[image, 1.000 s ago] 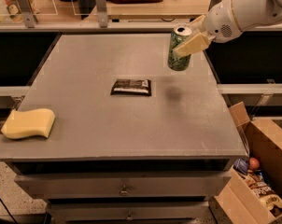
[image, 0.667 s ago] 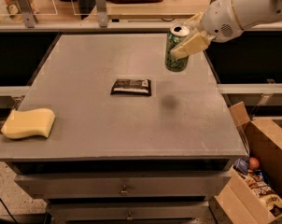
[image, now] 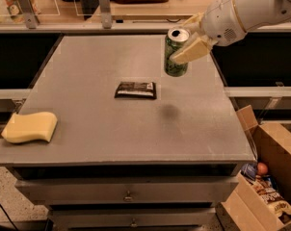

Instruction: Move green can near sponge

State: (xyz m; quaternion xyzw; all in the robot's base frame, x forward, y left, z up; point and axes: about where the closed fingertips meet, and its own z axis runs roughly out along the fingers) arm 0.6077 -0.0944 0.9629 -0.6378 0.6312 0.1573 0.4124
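Tool (image: 181, 41) is seen at upper right, over the far right part of the worktop (image: 87, 71). Can (image: 170, 46) is clamped between the tool's two pale fingers, held upright and clear of the surface. A shadow (image: 168, 111) is cast on the worktop below it. Sponge (image: 30, 127) is laid at the near left corner, well apart from the can. A dark packet (image: 136, 89) is laid flat near the middle, between the two.
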